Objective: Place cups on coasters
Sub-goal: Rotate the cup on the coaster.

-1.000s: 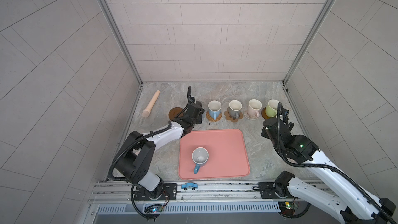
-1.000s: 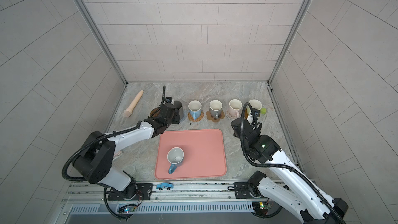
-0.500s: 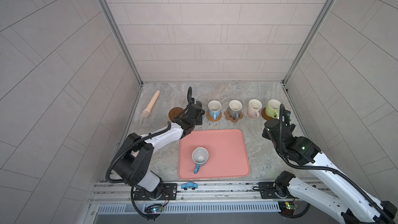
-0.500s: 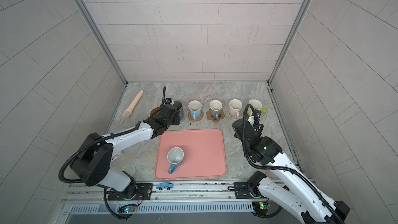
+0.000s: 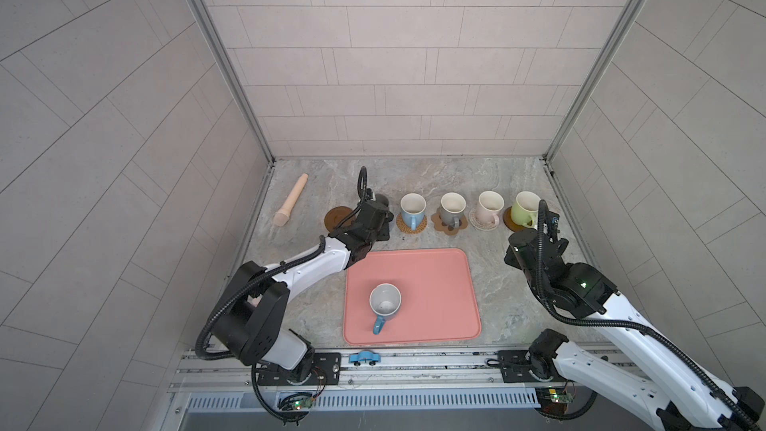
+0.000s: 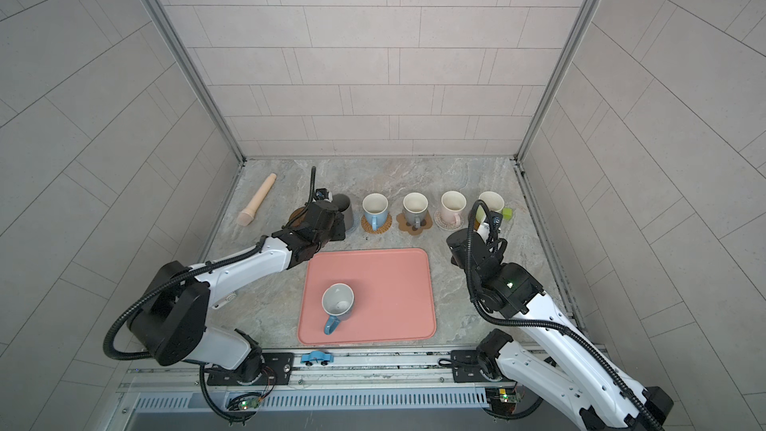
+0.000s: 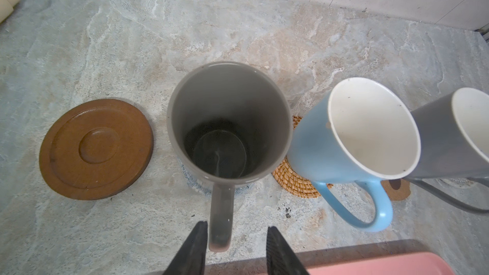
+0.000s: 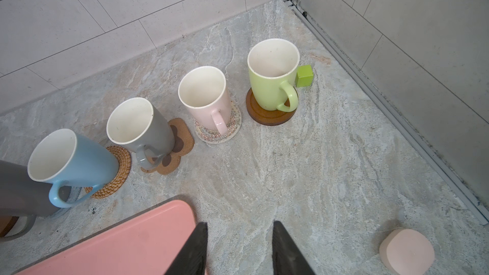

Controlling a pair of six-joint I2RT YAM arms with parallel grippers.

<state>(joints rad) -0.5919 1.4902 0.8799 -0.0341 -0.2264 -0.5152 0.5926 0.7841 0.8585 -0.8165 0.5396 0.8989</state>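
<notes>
The tall dark grey cup (image 7: 229, 117) stands upright on the grey-blue crochet coaster (image 7: 194, 185). My left gripper (image 7: 237, 225) is open round its handle (image 7: 221, 220), with a gap on one side. An empty brown wooden coaster (image 7: 96, 148) lies beside it. Along the back row, the light blue cup (image 5: 412, 209), grey cup (image 5: 452, 208), pink cup (image 5: 490, 206) and green cup (image 5: 524, 209) each sit on a coaster. A pale grey cup with a blue handle (image 5: 384, 303) stands on the pink tray (image 5: 435, 292). My right gripper (image 8: 239, 223) is open and empty over bare table.
A wooden pestle (image 5: 291, 206) lies at the back left. A green cube (image 8: 304, 75) sits to the right of the green cup. A small pink disc (image 8: 407, 250) lies near the right wall. A blue toy car (image 5: 364, 358) rests on the front rail.
My left gripper's jaws have opened off the dark grey cup's handle, and the cup stays standing. The right arm has shifted only slightly.
</notes>
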